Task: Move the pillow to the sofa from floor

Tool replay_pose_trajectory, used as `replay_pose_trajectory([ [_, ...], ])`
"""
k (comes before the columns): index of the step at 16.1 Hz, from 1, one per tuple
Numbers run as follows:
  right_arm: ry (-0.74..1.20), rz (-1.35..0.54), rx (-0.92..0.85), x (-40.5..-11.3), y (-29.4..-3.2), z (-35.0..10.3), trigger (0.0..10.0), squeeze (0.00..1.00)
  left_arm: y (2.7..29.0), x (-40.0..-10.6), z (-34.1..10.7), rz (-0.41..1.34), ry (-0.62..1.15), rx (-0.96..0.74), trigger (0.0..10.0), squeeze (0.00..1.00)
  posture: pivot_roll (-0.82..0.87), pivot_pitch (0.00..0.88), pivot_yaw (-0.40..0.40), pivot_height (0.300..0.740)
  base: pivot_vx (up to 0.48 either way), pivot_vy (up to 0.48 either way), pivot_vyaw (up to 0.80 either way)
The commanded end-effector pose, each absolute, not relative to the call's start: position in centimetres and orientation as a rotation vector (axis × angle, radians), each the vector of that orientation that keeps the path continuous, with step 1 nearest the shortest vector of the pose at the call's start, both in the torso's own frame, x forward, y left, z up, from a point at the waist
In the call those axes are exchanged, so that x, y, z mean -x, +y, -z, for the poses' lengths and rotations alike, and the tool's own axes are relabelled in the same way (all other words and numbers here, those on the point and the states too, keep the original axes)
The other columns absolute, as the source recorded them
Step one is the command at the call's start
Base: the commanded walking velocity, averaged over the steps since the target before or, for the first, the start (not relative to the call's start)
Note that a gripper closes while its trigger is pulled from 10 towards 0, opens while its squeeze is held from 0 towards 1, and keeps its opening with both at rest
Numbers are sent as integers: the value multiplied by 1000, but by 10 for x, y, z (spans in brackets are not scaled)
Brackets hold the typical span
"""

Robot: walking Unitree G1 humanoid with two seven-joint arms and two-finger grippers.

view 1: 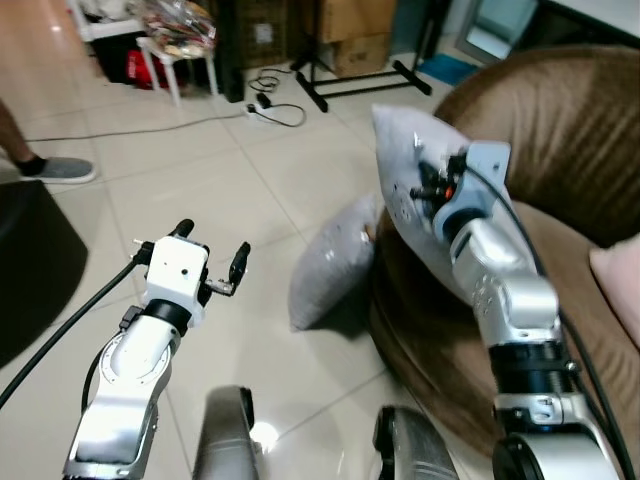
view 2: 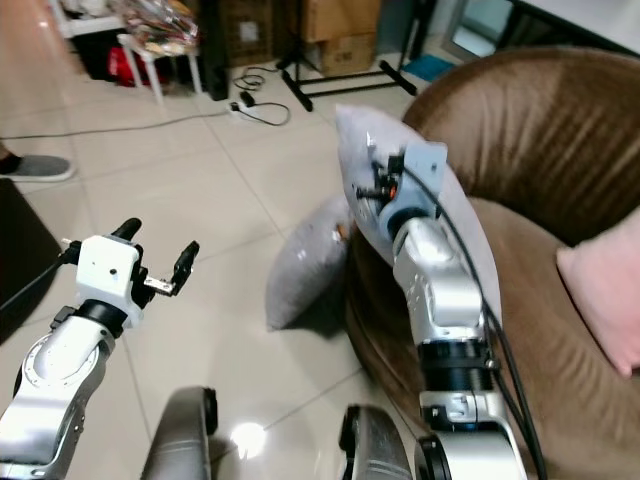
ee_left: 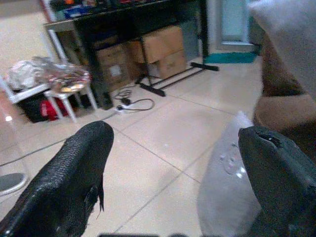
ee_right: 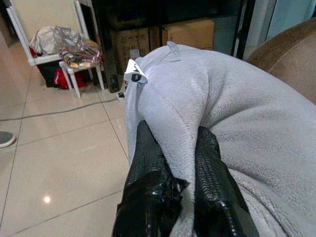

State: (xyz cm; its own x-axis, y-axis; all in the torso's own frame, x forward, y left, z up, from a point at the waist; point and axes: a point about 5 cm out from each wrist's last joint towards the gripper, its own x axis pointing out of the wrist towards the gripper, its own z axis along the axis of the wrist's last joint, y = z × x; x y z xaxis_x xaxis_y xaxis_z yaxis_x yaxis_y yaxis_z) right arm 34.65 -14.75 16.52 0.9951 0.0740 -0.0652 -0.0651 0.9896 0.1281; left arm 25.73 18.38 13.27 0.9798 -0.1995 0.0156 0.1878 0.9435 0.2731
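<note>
I judge approx half done: my right gripper is pinching one grey pillow held up over the brown sofa, not yet released, a second grey pillow lies on floor at sofa's left edge, left gripper spread wide, w/ nothing in it.

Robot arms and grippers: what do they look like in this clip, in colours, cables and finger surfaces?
Both arms are silver metal with black joint rings, and black cables trail along each. The left gripper sits on a white boxy wrist block; its two long black fingers have a rough, textured skin. The right gripper has the same black textured fingers, behind a pale blue-white wrist housing.
</note>
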Motion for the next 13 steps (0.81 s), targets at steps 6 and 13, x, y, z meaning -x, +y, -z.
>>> replay_pose_trajectory([
  [6, 69, -47, -94, -332, -154, -150, 10000, 0, 185, -257, -124, 153, -5, -316, 10000, 0, 88, 0, -77, 720, 0, 0, 0],
  [13, 55, -52, -122, -328, -150, -151, 10000, 0, 189, -260, -127, 94, -15, -297, 10000, 0, 84, 0, -82, 740, 0, 0, 0],
])
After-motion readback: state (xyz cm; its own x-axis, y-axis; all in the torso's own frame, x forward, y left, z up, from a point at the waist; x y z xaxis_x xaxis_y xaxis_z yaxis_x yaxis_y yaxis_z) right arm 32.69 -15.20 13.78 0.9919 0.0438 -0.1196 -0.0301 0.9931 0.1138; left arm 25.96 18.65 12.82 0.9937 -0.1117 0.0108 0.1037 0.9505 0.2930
